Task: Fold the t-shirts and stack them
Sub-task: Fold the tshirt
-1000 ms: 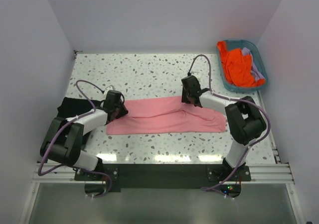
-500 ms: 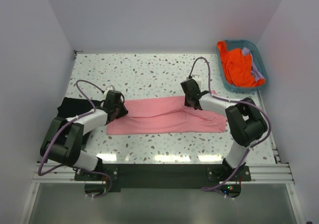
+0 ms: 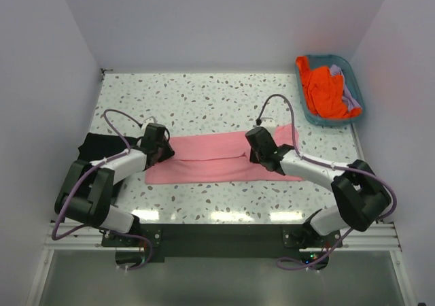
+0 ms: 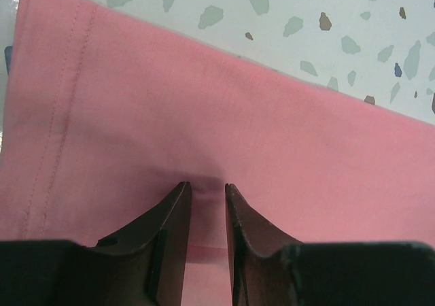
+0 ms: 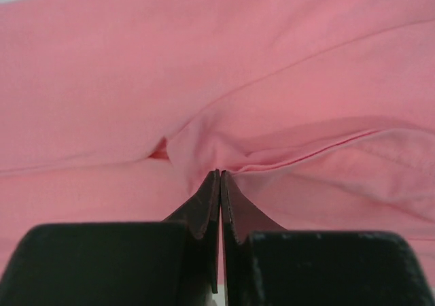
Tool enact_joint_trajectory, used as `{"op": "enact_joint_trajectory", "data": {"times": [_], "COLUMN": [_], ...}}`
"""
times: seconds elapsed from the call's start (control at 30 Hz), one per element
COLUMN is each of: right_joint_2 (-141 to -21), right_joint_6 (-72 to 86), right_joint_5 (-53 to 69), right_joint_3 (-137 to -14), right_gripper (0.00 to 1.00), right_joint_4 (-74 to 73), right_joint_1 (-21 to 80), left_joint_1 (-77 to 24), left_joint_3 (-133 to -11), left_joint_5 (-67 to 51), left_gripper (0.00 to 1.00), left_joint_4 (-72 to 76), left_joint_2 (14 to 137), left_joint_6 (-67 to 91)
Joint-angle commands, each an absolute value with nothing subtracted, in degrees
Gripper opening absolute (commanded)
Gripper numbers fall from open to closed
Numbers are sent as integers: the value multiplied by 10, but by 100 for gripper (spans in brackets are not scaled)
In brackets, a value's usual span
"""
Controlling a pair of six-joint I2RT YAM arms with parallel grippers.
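Top view of a speckled tabletop (image 3: 204,102), two robot arms reaching in from its near edge.

Across the middle of the tabletop, somewhat nearer the near edge: a salmon-pink t-shirt (image 3: 217,158), spread as a long flat band running left to right. Right end bunched and partly doubled over.

At the left end of the band, close to its hem: the left gripper (image 3: 165,154). In the left wrist view, left gripper (image 4: 207,187) pressed down on the pink cloth, jaws narrow, nothing pinched between the dark fingertips (image 4: 178,200). Stitched hem along the left side of that view, bare speckled surface beyond the far edge of the cloth.

Towards the right end of the band: the right gripper (image 3: 255,154). In the right wrist view, right gripper (image 5: 219,178) fully closed, fingertips (image 5: 207,197) pressed together, pink folds and creases gathered right at the tips, a thin bit of the shirt nipped there.

By the left edge of the tabletop, beside the left arm: a black t-shirt (image 3: 95,146), lying flat, apart from the pink one.

At the far right corner: a teal basket (image 3: 323,57), holding a crumpled bright orange t-shirt (image 3: 325,90) and a pale lavender t-shirt (image 3: 348,96) tucked against its right side.
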State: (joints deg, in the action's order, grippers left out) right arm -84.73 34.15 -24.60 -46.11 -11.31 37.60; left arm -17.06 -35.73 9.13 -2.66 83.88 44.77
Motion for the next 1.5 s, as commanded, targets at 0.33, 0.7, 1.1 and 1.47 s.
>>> {"op": "enact_joint_trajectory", "data": {"times": [0.33,0.7,1.1,1.47], "right_joint_2": [-659,-734,-722,-706], "right_joint_6": [399,304,301,305], "right_joint_5": [-353,-390,-202,-140], "right_joint_3": [-373,-452,-448,-451], "right_gripper": [44,59,59,58], "right_joint_4": [-154,-202,-185,-193], "right_joint_1": [433,332,163,98], "left_joint_1": [-174,-215,-515,-586], "left_joint_3": [-354,-406,-570,-627], "left_joint_5": [69,5,63,142], "left_gripper": [40,51,62,62], "left_joint_4": [-9,-13,18,23], "left_joint_2": [833,824,960,1043], "left_joint_6": [419,362,438,631]}}
